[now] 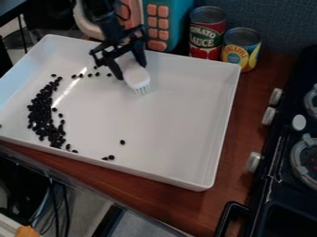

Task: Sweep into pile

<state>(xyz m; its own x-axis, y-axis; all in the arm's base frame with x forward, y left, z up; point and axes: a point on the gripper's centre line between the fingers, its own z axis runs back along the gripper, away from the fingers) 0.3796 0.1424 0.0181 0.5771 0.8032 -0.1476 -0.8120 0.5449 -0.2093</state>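
We see the beans (42,111) as small, black, rounded bits, most of them heaped in a long, uneven band at the left of the frame, inside the tray (173,120). A looser line of them runs along the upper left, and a few lie apart near the lower middle. Toward the upper middle, we find the gripper (130,70) with its jaws pinching the brush (137,79), which is white with pale bristles pointing down at the tray's floor.

The tray is white, shallow and glossy, with raised walls, and sits on the reddish-brown wooden table (161,203). Behind it, at the top, we see a red-labelled can (206,37) beside a shorter yellow-labelled can (241,48), a teal panel with orange buttons (158,23) and a blue-grey wall (272,23). A black stove (282,162) stands at the right; cables (54,199) hang at the lower left.
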